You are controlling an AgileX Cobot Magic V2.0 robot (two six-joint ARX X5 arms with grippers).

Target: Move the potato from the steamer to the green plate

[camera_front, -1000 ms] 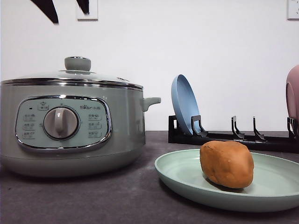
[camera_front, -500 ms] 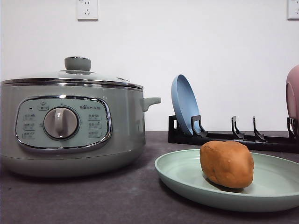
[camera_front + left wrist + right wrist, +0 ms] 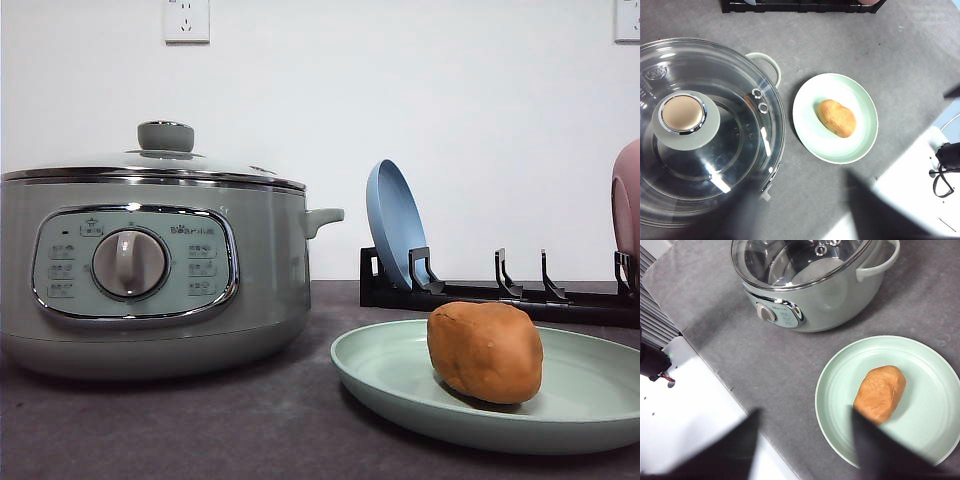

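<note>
Dark, blurred tool fingers and a white rig deck with cabling.

The right tool (image 3: 805,412) shows as two matte black fingers (image 3: 871,450), each a broad wedge narrowing to a point, soft-edged and out of focus, with no markings or screws legible. The left tool (image 3: 800,200) looks the same: both fingers are dark, blurred wedges. Beside the tabletop lies the flat white deck (image 3: 910,200) of the rig, carrying a thin looped black cable (image 3: 940,181). The right wrist view shows the deck dotted with small holes, with a black fitting (image 3: 652,364) trailing a short red lead.
</note>
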